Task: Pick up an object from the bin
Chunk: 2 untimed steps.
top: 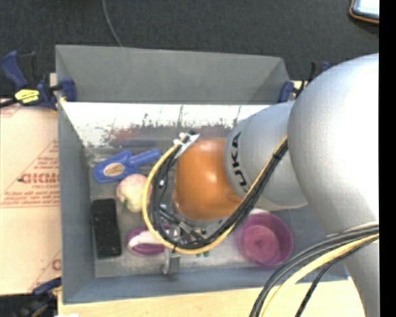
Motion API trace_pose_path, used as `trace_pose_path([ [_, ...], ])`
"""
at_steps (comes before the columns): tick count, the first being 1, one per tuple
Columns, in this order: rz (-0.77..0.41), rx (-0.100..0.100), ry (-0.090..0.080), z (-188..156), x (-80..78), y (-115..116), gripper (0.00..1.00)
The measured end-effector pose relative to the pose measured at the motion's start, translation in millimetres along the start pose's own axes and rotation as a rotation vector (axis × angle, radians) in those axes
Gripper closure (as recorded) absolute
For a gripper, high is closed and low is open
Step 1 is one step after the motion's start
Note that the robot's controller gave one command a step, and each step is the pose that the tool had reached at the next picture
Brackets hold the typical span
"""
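The arm leans down into the grey bin (76,177). Its orange wrist cover (201,180) hides most of the gripper (170,261), whose tip shows low near the bin floor, to the right of the black block (105,227). How wide the gripper stands, and whether it has anything in it, cannot be told.

The thing nearest it is a purple-and-white rounded piece (144,242), lying just right of the black block's lower end and close against the gripper's tip. Up and to the right of the block sits a pale cream ball (131,191). Above the block lies a blue clamp-shaped toy (122,166). Well to the block's right, past the gripper, sits a magenta cup (267,238).

If the purple-and-white piece is the one to take, a sound grasp probably calls for centring the gripper over its middle rather than its right edge. It should then come straight down so the piece is not shoved against the block. The rounded form may slip, so closing low across its widest part seems wise, followed by a vertical lift that clears the cream ball.
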<state>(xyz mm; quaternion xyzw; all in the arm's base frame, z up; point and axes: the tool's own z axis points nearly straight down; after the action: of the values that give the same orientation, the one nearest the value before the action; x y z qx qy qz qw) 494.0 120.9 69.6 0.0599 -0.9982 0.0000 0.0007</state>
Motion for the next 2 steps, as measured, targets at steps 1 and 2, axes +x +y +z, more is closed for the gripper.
trace_pose_path([
  [1, 0.005, -0.005, -0.017, -74, 3.6, 13, 0.0],
  [2, 0.026, -0.001, 0.004, -30, 7.5, 8, 0.0],
])
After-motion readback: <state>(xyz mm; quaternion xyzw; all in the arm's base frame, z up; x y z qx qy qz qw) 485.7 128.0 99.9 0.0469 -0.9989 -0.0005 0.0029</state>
